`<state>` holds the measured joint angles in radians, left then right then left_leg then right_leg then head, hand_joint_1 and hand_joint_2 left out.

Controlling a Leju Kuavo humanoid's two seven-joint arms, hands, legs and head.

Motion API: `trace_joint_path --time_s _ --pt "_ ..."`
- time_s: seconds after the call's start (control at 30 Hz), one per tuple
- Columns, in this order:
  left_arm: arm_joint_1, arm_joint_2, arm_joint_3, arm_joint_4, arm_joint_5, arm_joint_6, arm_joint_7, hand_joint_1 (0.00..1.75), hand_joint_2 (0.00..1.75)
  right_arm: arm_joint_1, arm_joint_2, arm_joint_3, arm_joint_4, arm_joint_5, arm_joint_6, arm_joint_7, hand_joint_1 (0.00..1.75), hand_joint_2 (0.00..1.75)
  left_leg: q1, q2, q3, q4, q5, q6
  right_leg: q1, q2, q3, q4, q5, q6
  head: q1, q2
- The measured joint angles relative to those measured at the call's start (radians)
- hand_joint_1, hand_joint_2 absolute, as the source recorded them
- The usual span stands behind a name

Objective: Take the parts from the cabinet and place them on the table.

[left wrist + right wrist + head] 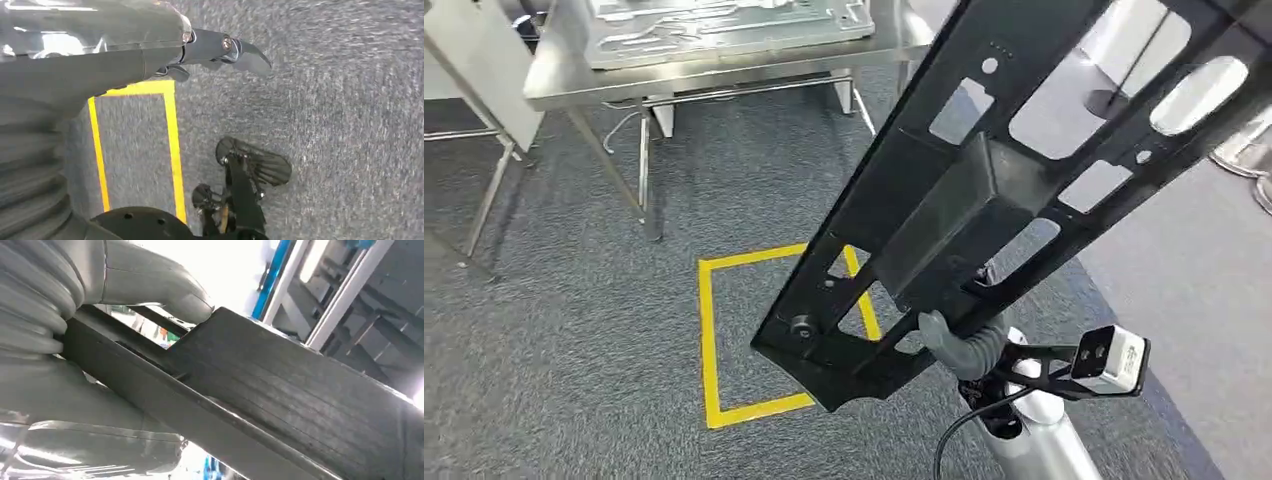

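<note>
My right hand (959, 345) grips the long black part (984, 190), which slants up over the grey carpet (574, 330) and a yellow floor square (709, 340); my left hand (220, 50) hangs empty, fingers loosely apart; the steel table (724, 75) stands ahead

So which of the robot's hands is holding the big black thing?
The right hand. It grips the long black part near its lower end, while the left hand hangs over the carpet holding nothing.
</note>
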<state>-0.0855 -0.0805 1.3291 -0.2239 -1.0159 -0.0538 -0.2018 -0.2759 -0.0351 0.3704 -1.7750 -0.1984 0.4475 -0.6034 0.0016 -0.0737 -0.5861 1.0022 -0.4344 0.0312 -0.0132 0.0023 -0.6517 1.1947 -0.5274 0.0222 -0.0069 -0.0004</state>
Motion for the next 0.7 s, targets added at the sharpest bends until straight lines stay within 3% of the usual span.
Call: trace_joint_path --time_s 0.03,0.07,0.1,0.2,0.23,0.27,0.3,0.33,0.37,0.4,0.43,0.47,0.53,0.57,0.6,0.7 --pt "-0.001 -0.002 0.002 0.000 0.005 0.000 0.000 0.00 1.75 -0.010 0.000 0.001 0.000 -0.009 -0.001 0.014 1.75 1.75 0.000 -0.014 0.001 0.003 -0.002 -0.003 0.000 0.019 0.043 -0.101 0.053 -0.006 0.000 0.000" --pt "-0.001 -0.006 0.003 0.000 0.006 0.000 0.000 0.00 1.75 -0.019 0.000 0.002 0.000 -0.014 -0.002 0.019 1.75 1.75 0.003 -0.022 -0.002 0.005 -0.003 -0.005 -0.001 0.068 0.069 -0.164 0.064 -0.011 0.000 0.000" --pt "-0.004 -0.007 0.005 0.000 0.008 0.000 -0.001 0.00 1.75 -0.022 0.000 0.002 -0.002 -0.019 -0.002 0.022 1.75 1.75 -0.002 -0.035 -0.008 0.012 -0.004 -0.010 -0.002 0.075 0.075 -0.180 0.059 -0.010 0.000 0.000" --pt "0.004 -0.008 0.012 0.000 0.010 -0.001 -0.002 0.00 1.75 -0.030 0.000 0.003 -0.002 -0.022 0.000 0.027 1.75 1.75 0.008 -0.063 -0.013 0.002 0.002 -0.030 0.007 0.046 0.075 -0.178 0.060 -0.021 0.000 0.000" --pt "0.006 -0.006 0.015 0.000 0.010 -0.001 -0.002 0.00 1.75 -0.033 0.001 0.003 -0.002 -0.022 -0.002 0.027 1.75 1.75 0.002 -0.066 -0.012 0.004 -0.001 -0.035 -0.007 0.032 0.082 -0.190 0.065 -0.028 0.000 0.000" --pt "0.007 -0.007 0.016 0.000 0.010 -0.002 -0.003 0.00 1.75 -0.037 0.002 0.005 -0.002 -0.022 -0.007 0.027 1.75 1.75 -0.001 -0.012 -0.019 0.021 -0.013 -0.039 -0.006 0.022 0.088 -0.196 0.066 -0.032 0.000 0.000" --pt "0.006 -0.008 0.016 0.000 0.010 -0.003 -0.003 0.00 1.75 -0.038 0.003 0.006 -0.002 -0.022 -0.013 0.024 1.75 1.75 0.000 0.031 -0.043 0.074 -0.047 -0.045 -0.005 0.009 0.090 -0.197 0.064 -0.040 -0.001 0.000" --pt "0.002 -0.008 0.016 0.000 0.009 -0.003 -0.004 0.00 1.75 -0.037 0.003 0.006 -0.002 -0.022 -0.018 0.022 1.75 1.75 0.004 0.053 -0.084 0.155 -0.086 -0.051 -0.003 -0.005 0.092 -0.197 0.062 -0.043 -0.001 0.000" --pt "0.000 -0.008 0.016 0.000 0.009 -0.003 -0.004 0.00 1.75 -0.036 0.003 0.006 -0.002 -0.022 -0.018 0.021 1.75 1.75 0.008 0.060 -0.126 0.236 -0.119 -0.055 -0.001 -0.018 0.092 -0.197 0.060 -0.045 0.000 0.000" --pt "0.000 -0.008 0.016 0.000 0.009 -0.003 -0.005 0.00 1.75 -0.036 0.003 0.006 -0.002 -0.020 -0.018 0.022 1.75 1.75 0.012 0.063 -0.162 0.304 -0.140 -0.060 -0.001 -0.028 0.092 -0.196 0.058 -0.044 0.000 0.000" --pt "0.002 -0.008 0.016 0.000 0.009 -0.003 -0.005 0.00 1.75 -0.033 0.003 0.008 -0.002 -0.018 -0.021 0.021 1.75 1.75 0.015 0.066 -0.174 0.323 -0.133 -0.063 -0.001 -0.035 0.093 -0.196 0.056 -0.043 0.000 0.000" --pt "0.003 -0.008 0.016 0.000 0.009 -0.005 -0.005 0.00 1.75 -0.032 0.003 0.008 -0.002 -0.018 -0.024 0.014 1.75 1.75 0.017 0.067 -0.157 0.286 -0.103 -0.065 -0.001 -0.040 0.096 -0.196 0.054 -0.039 0.000 0.000" --pt "0.006 -0.007 0.016 0.000 0.005 -0.008 -0.007 0.00 1.75 -0.031 0.003 0.009 -0.003 -0.025 -0.031 0.000 1.75 1.75 0.020 0.073 -0.062 0.109 -0.012 -0.063 -0.002 -0.049 0.105 -0.195 0.048 -0.034 0.000 0.000" --pt "0.006 -0.007 0.016 0.000 0.003 -0.010 -0.010 0.00 1.75 -0.031 0.003 0.009 -0.007 -0.027 -0.034 -0.007 1.75 1.75 0.020 0.084 -0.017 0.023 0.015 -0.058 -0.001 -0.053 0.110 -0.195 0.045 -0.029 0.000 0.000" --pt "0.005 -0.007 0.016 0.000 -0.002 -0.013 -0.014 0.00 1.75 -0.031 0.003 0.008 -0.009 -0.028 -0.036 -0.014 1.75 1.75 0.011 0.090 -0.002 0.002 -0.007 -0.051 0.006 -0.055 0.107 -0.194 0.041 -0.023 0.000 0.000" --pt "0.007 -0.007 0.016 0.000 -0.006 -0.020 -0.027 0.00 1.75 -0.024 0.003 0.010 -0.018 -0.025 -0.037 -0.019 1.75 1.75 0.011 0.085 -0.010 -0.005 -0.012 -0.026 0.004 -0.054 0.113 -0.186 0.053 0.000 0.000 0.000"
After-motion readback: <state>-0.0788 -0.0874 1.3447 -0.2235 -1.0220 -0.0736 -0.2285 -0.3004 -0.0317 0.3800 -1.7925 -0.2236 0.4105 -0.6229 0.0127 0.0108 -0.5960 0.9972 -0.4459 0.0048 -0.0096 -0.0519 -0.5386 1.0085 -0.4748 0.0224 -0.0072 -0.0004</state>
